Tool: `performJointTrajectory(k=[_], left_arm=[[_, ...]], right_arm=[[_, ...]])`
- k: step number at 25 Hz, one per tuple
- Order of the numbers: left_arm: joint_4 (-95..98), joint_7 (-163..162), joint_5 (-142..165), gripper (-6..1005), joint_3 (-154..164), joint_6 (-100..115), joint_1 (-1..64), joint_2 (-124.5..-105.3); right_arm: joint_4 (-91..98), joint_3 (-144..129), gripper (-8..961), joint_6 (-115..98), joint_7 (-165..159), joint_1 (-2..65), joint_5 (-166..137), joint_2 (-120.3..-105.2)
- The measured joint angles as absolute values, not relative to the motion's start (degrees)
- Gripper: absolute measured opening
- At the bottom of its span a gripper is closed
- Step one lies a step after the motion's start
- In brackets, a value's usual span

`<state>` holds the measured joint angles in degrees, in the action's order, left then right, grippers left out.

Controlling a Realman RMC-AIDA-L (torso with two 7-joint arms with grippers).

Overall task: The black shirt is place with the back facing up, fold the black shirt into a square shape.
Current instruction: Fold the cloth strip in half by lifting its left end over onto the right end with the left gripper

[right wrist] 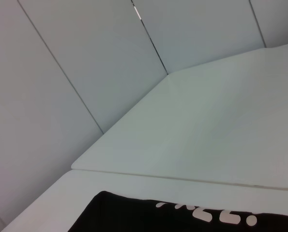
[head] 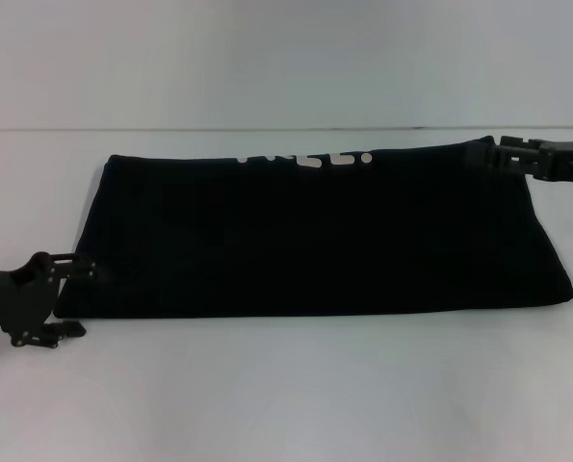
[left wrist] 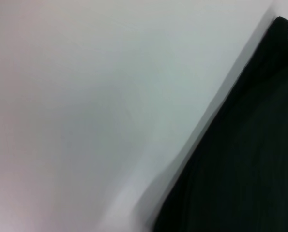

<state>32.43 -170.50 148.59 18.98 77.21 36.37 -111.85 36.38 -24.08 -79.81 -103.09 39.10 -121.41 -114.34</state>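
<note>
The black shirt [head: 305,236] lies flat on the white table [head: 286,395] as a wide rectangle. The tops of white letters [head: 305,157] peek out along its far edge. My left gripper [head: 78,300] is open at the shirt's near left corner, one finger [head: 72,268] above and one below the edge. My right gripper [head: 507,156] hangs above the shirt's far right corner, clear of the fabric. The shirt fills one side of the left wrist view [left wrist: 240,159]. Its edge with the letters shows in the right wrist view [right wrist: 182,217].
A second white tabletop lies behind the table's far edge. The right wrist view shows wall panels [right wrist: 85,72] and the second white tabletop [right wrist: 221,125] beyond the shirt.
</note>
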Motion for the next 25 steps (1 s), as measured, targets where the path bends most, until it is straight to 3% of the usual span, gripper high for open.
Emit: performJointTrajectory(k=[25], left_arm=[[31.58,-165.19,146.66,849,18.18,73.19,36.92,-111.61]], right_arm=[[36.83,-23.82,928,-79.71,-103.35,39.42,-121.37,-114.43]])
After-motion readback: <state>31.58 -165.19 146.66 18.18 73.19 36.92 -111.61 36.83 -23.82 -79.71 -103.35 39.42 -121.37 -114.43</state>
